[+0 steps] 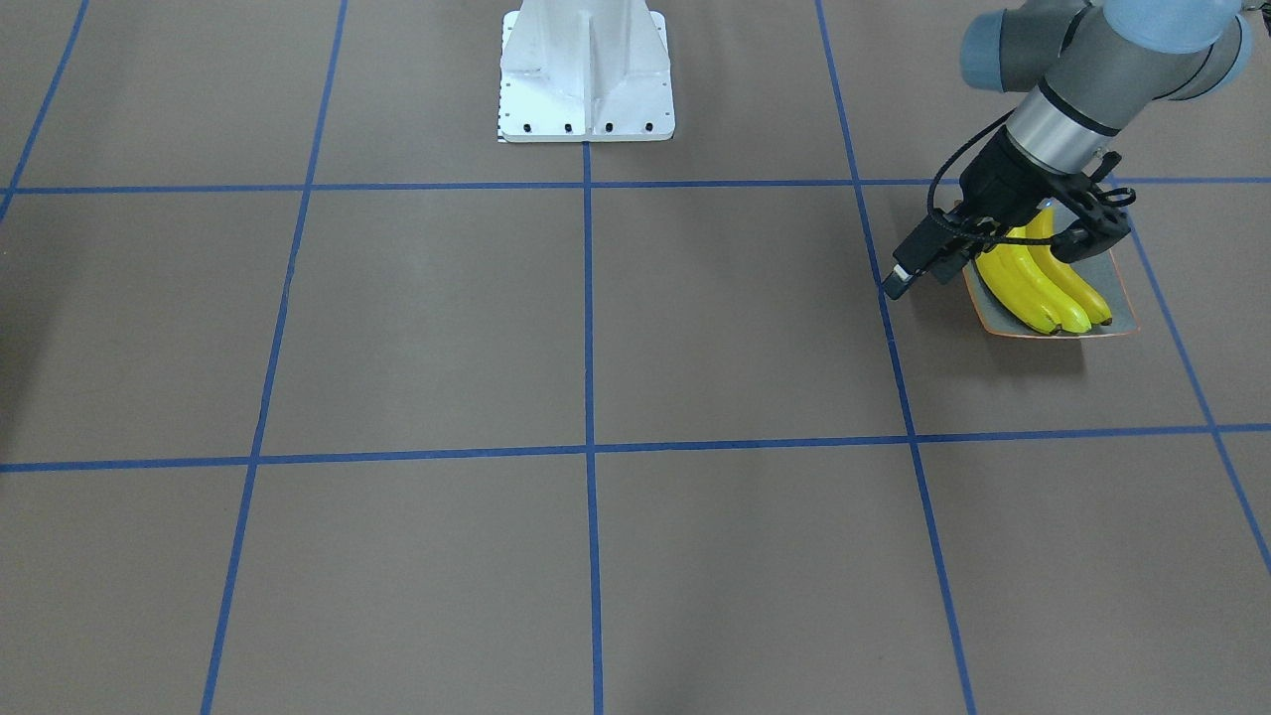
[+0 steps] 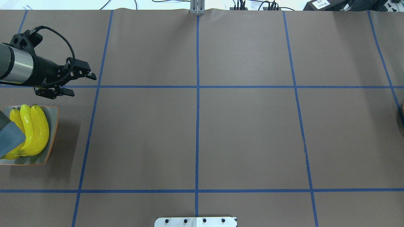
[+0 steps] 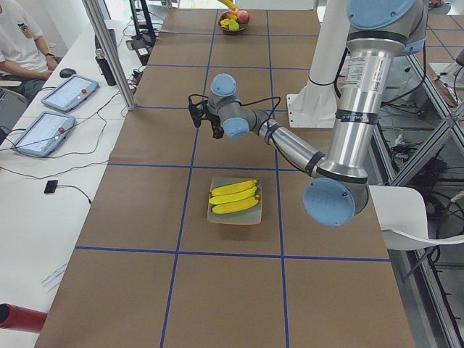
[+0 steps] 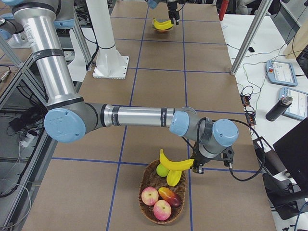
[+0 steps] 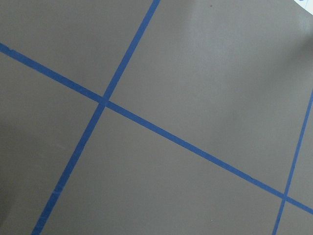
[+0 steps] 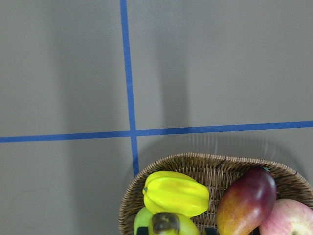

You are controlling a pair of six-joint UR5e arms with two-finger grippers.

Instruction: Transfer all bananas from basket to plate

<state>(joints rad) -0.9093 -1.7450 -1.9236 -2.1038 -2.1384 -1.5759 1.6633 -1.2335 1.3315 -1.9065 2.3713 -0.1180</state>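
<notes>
The grey-green plate [image 2: 53, 126] with an orange rim sits at the table's left end and holds three yellow bananas [image 2: 34, 129] side by side. My left gripper [image 2: 80, 84] hovers open beyond the plate, over a blue tape line, with nothing in it. At the other end, my right gripper [image 4: 195, 166] is above the wicker basket [image 4: 144, 192], shut on a fourth banana [image 4: 175, 164] lifted clear of the fruit. In the right wrist view that banana's dark-tipped end [image 6: 166, 223] sits at the bottom edge, over the fruit.
The basket also holds two apples [image 4: 150, 196], a mango [image 6: 247, 198], a yellow starfruit [image 6: 176, 193] and a green fruit [image 4: 162, 169]. The white robot base [image 1: 586, 74] stands mid-table at the near edge. A seated person and tablets [image 3: 54, 109] are beside the table.
</notes>
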